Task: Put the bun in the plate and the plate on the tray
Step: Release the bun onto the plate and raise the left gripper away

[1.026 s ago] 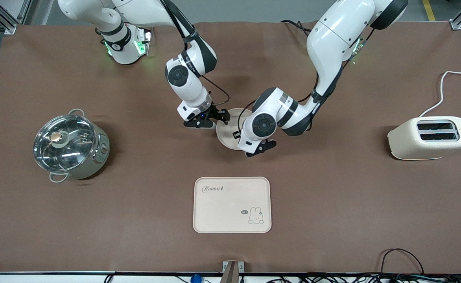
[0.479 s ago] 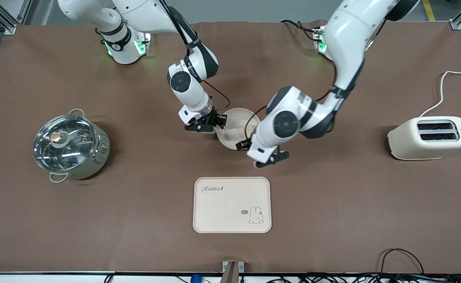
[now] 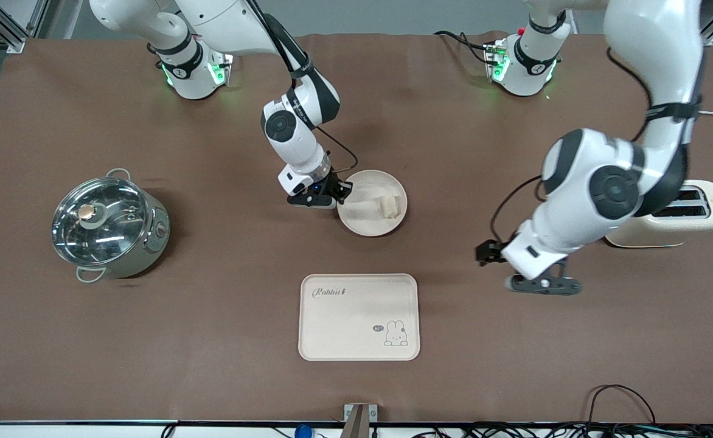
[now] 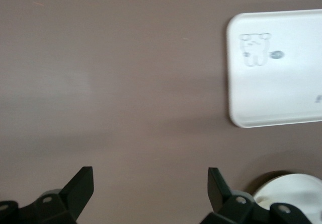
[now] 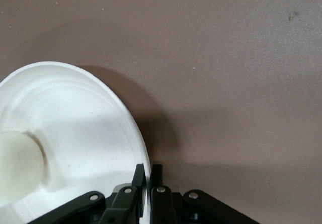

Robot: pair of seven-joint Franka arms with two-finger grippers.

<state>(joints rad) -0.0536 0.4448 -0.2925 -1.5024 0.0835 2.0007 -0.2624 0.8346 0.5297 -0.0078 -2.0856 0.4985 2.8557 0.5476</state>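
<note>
The small cream bun lies in the round off-white plate at mid-table; both also show in the right wrist view, bun and plate. My right gripper is shut on the plate's rim at the edge toward the right arm's end. The cream tray with "Rabbit" script lies nearer the front camera than the plate; it also shows in the left wrist view. My left gripper is open and empty over bare table beside the toaster.
A steel pot with a glass lid stands toward the right arm's end. A cream toaster with a white cord stands toward the left arm's end, partly hidden by my left arm. Brown mat covers the table.
My left arm has swung away from the plate toward the toaster, uncovering the bun lying in the plate. My right gripper stays at the plate's rim.
</note>
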